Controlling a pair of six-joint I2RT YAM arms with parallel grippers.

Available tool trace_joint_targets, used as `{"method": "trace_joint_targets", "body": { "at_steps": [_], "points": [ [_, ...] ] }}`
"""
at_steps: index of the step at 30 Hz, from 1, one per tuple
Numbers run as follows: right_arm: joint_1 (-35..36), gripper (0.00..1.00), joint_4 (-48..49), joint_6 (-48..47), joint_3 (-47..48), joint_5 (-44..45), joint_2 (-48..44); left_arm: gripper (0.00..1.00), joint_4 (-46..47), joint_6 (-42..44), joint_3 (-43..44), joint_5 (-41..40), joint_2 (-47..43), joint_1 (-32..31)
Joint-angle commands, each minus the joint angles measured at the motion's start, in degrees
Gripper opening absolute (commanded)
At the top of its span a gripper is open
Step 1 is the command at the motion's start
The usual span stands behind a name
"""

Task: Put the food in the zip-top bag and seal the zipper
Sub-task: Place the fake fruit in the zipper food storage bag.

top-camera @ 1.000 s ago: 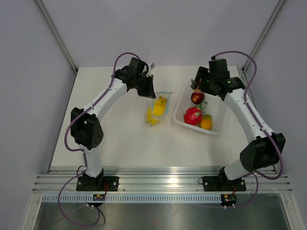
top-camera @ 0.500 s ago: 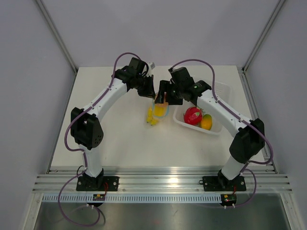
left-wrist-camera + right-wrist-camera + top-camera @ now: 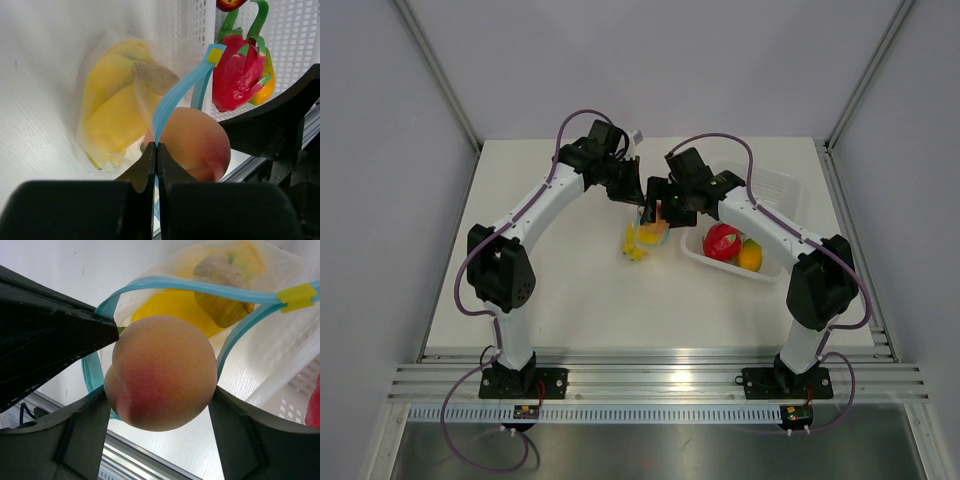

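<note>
Over the zip-top bag (image 3: 170, 55)'s mouth, R wrist cam shows right gripper (image 3: 160, 407) clasping the peach (image 3: 161, 370), L wrist cam shows left gripper (image 3: 156, 152) pinched on the zipper (image 3: 177, 94) w/ bananas (image 3: 107, 107) inside, top cam hides both grips.

A round orange-pink peach (image 3: 162, 372) hovers at the open light-blue zipper (image 3: 200, 286) of the clear crinkly zip-top bag (image 3: 100, 57); a yellow banana bunch (image 3: 110, 107) lies inside.

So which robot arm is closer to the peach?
The right arm: its jaws hold the peach between them, at the mouth of the zip-top bag. The left arm has its jaws shut on the blue zipper, right beside the peach.
</note>
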Motion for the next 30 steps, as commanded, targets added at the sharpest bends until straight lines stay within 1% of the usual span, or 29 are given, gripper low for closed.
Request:
{"method": "trace_joint_targets", "body": {
  "at_steps": [1, 3, 4, 8, 12, 15, 16, 18, 19, 22, 23, 26, 30],
  "points": [
    [0.37, 0.83, 1.93, -0.44, 0.79, -0.47, -0.09, 0.0, 1.76, -0.25, 0.28, 2.43, -0.73, -0.27],
    [0.37, 0.89, 1.39, -0.71, 0.88, 0.14, -0.61, 0.0, 1.68, -0.43, 0.28, 2.6, -0.55, -0.18],
    [0.28, 0.9, 1.04, -0.8, 0.79, 0.41, -0.88, 0.0, 1.76, -0.34, 0.28, 2.52, -0.55, -0.09],
    [0.28, 0.92, 1.04, -0.97, -0.61, 1.64, -3.59, 0.0, 1.85, -0.69, 0.19, 2.87, -0.29, 0.09],
    [0.28, 0.91, 1.3, -0.19, -2.1, 3.65, -5.53, 0.0, 1.94, -0.96, 0.02, 3.04, -0.11, 0.17],
    [0.28, 0.76, 2.62, 1.31, -4.47, 5.33, -7.2, 0.0, 2.11, -1.04, -0.34, 3.31, -0.29, 0.35],
    [0.2, 0.68, 2.62, 1.57, -5.18, 5.68, -7.38, 0.0, 2.11, -1.04, -0.42, 3.22, -0.29, 0.44],
    [0.2, 0.58, 1.92, 2.54, -5.71, 7.08, -7.12, 0.0, 2.2, -0.96, -0.86, 3.31, -0.55, 0.44],
    [0.11, 0.55, 2.27, 2.8, -5.97, 7.09, -6.94, 0.0, 2.2, -1.04, -0.86, 3.31, -0.73, 0.52],
    [-0.07, 0.54, 2.97, 4.3, -7.47, 7.35, -6.86, 0.0, 2.29, -0.96, -1.48, 3.31, -1.08, 0.53],
    [-0.16, 0.54, 2.97, 4.91, -7.73, 9.01, -6.85, 0.0, 2.29, -0.96, -1.48, 3.31, -1.17, 0.61],
    [-0.59, 0.52, 3.5, 6.14, -8.35, 10.25, -6.85, 0.0, 2.29, -0.52, -1.92, 3.31, -1.61, 0.61],
    [-1.12, 0.5, 4.38, 7.02, -8.61, 10.25, -6.33, 0.0, 2.12, -0.34, -2.36, 3.31, -1.96, 0.79]
  ]
}}
